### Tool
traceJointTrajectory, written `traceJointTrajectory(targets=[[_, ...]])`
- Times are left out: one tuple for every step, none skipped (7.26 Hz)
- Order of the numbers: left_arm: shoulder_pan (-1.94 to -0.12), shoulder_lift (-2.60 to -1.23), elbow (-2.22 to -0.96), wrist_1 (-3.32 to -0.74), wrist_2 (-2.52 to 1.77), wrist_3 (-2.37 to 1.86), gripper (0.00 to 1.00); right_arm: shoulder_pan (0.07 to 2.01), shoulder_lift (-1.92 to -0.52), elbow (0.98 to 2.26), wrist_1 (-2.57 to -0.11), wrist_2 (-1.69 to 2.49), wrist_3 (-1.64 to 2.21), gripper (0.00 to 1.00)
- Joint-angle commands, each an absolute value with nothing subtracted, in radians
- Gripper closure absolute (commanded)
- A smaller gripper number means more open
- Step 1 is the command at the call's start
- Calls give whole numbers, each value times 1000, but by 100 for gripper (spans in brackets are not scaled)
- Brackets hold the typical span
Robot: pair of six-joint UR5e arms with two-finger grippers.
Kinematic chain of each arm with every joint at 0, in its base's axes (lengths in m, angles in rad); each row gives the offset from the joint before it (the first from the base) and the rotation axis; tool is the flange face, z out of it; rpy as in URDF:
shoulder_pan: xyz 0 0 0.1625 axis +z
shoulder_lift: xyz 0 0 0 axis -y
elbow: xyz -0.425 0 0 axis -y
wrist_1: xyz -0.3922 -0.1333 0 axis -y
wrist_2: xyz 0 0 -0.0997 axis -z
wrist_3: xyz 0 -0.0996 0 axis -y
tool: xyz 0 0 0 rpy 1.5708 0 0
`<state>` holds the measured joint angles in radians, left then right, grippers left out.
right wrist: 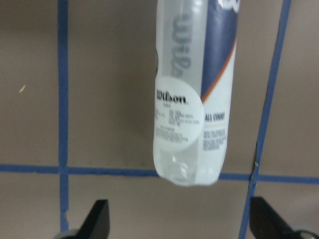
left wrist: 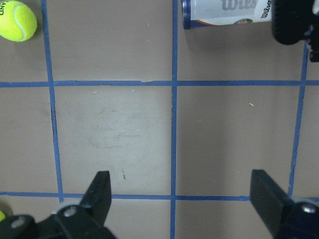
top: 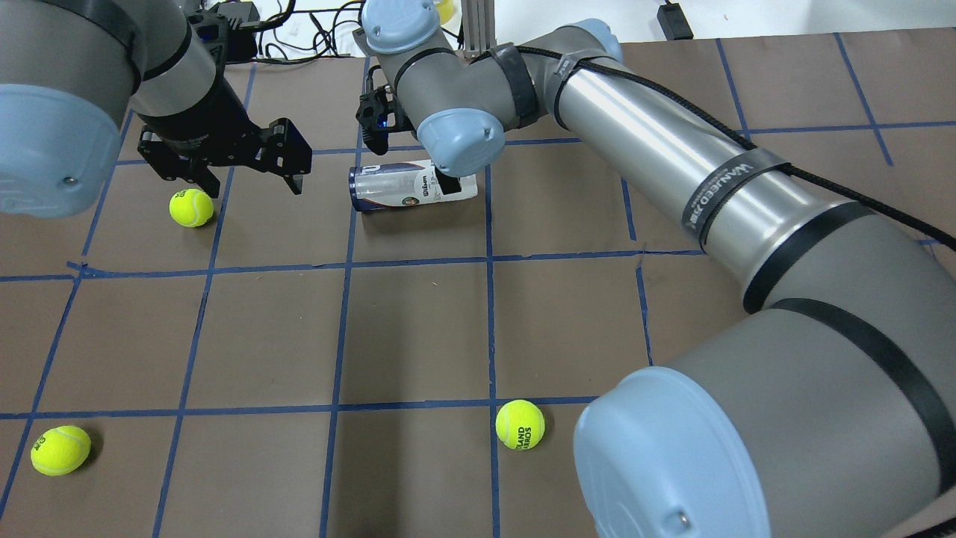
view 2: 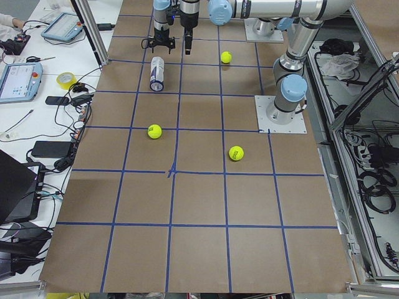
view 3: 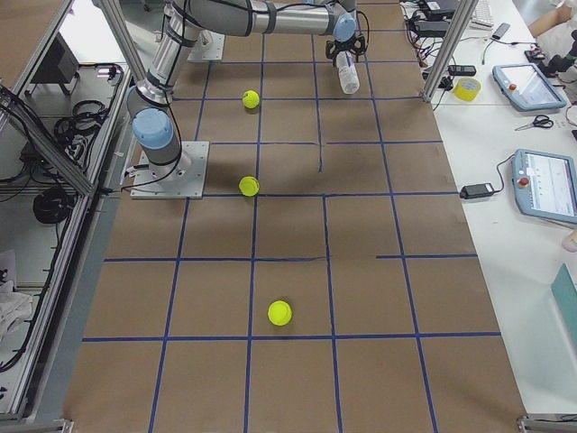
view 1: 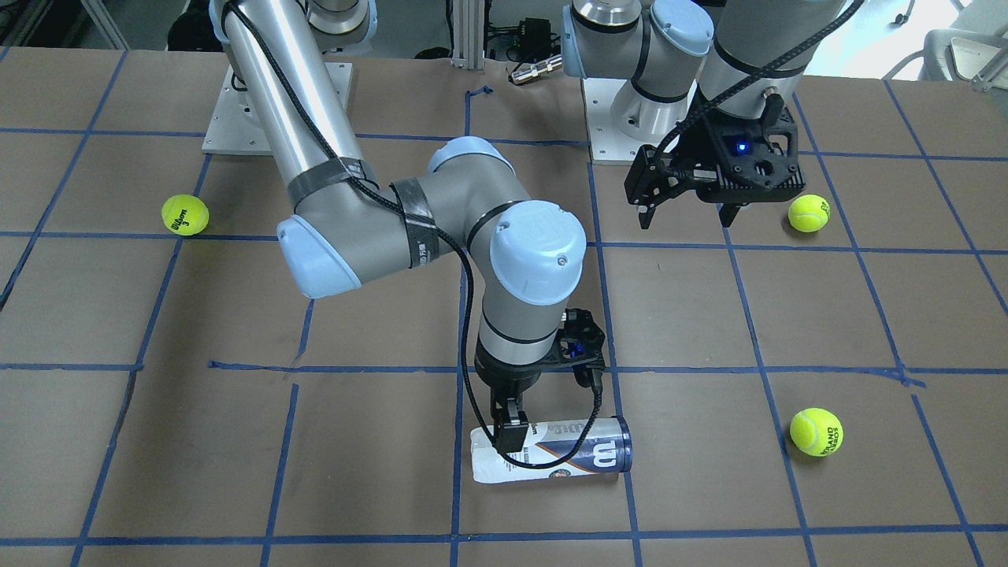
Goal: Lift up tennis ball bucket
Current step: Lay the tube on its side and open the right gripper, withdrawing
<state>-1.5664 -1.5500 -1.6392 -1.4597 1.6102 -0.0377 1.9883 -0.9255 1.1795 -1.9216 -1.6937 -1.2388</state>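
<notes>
- Clear plastic with a white-and-navy Wilson label: your tennis ball bucket (top: 396,187) is lying on its side on the brown desk (view 1: 236,457). It's on the side far from the robot's bases, and its navy rim points toward the left arm's side.
- The right claw (right wrist: 180,214) is above the bucket's clear closed end, with its fingers spread wide, wider than the bucket itself.
- In the right wrist view you'll see a gap on both sides of that end, so nothing's gripped.
- In the front-facing view one finger (view 1: 512,431) overlaps the bucket. It's not touching, though.
- The left claw (left wrist: 180,181) is wide open too, and there's nothing between its fingers but desk and blue tape lines.
- It hovers high over the desk, well away from the balls and the bucket.
</notes>
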Motion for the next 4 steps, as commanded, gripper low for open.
traceJointTrajectory(targets=[[-1540,-1548,-1634,-1448,1611,-37,0,1883,-1096,1215,-1736,-1695,-1209,0],[-1492,-1569,-1603,-1447,1606,-3,0,1811,-1205,1232,-1644,-1698,-1148,0],[-1439,-1580,-1591,-1447,1564,83,0,1728,-1286,1271,-1611,-1697,-1082,0],[-1412,-1601,-1600,-1431,1475,153,0,1674,-1363,1310,-1609,-1695,-986,0]])
